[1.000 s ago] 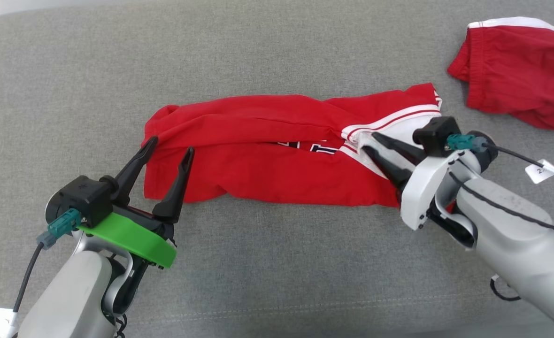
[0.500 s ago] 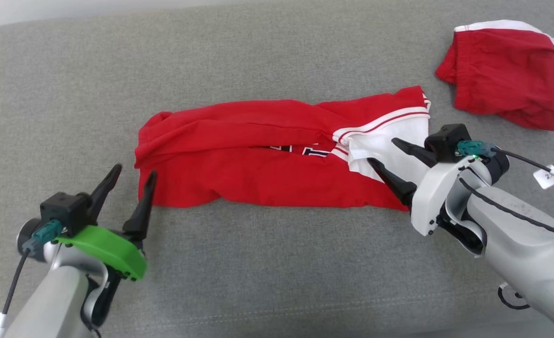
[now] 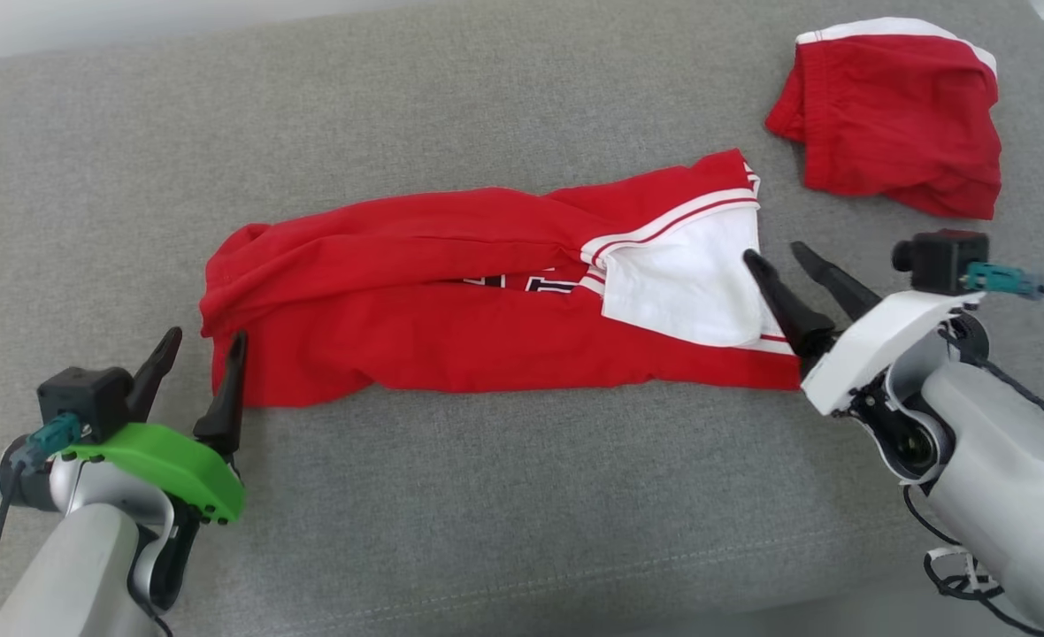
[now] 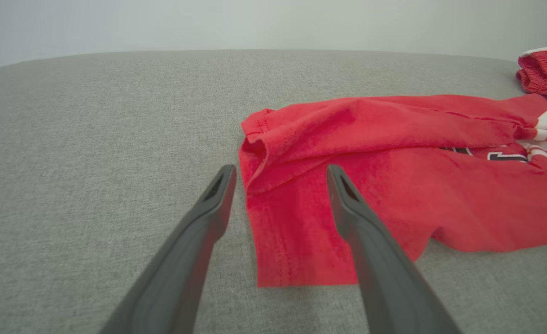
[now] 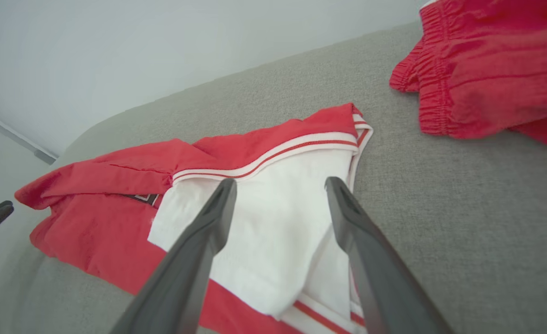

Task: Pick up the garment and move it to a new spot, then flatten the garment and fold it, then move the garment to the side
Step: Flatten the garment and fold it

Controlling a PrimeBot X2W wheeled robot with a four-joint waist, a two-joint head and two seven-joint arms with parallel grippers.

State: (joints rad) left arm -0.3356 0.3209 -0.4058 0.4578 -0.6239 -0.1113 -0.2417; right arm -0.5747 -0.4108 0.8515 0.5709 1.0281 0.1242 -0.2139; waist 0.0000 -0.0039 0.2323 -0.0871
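Head view, nearest first. The left end effector [image 3: 205, 341] sits low at the near left, fingers spread wide and empty, tips just beside the left edge of the garment [image 3: 451, 345]. The picture from a second back has those fingers over that edge, so the arm is now drawn in toward the robot (some of the apparent shift is the camera's own; the whole picture slides). The left wrist view agrees: the two fingers frame the near left corner of the cloth, apparently clear of it.

The right end effector [image 3: 772, 254], near right: a second back it is pinched on the striped end; now its fingers stand apart with nothing between them, tips at the right edge of the white panel [image 3: 681, 283]. Release is done.

The garment lies across the middle of the grey cushion [image 3: 487, 531] as a long red band, doubled lengthwise. The white panel is turned over onto the red at the right end, and dark lettering is half hidden under the upper fold. The panel lies broader and flatter than when held.

Farthest, at the far right: a second red garment [image 3: 894, 115], bunched, well apart from the first.

Reading: lengthwise fold set, both arms free. Likely next is an end-to-end fold, needing a fresh hold at each end. Risk: the loose top layer slides open.
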